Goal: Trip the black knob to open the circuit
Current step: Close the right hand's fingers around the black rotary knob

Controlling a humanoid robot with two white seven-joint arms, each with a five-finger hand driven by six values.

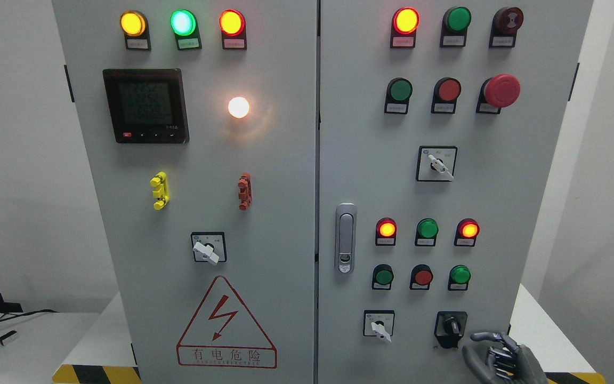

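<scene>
The black knob [451,325] sits low on the right door of the grey cabinet [285,160], near its right edge, with bare panel beneath it. The right hand [501,357] hovers just below and right of it, fingers loosely curled, holding nothing, apart from the knob. The cabinet stands on a white worktop [46,336] against pale walls. A red lightning triangle [226,322] reads "有电危险".
</scene>
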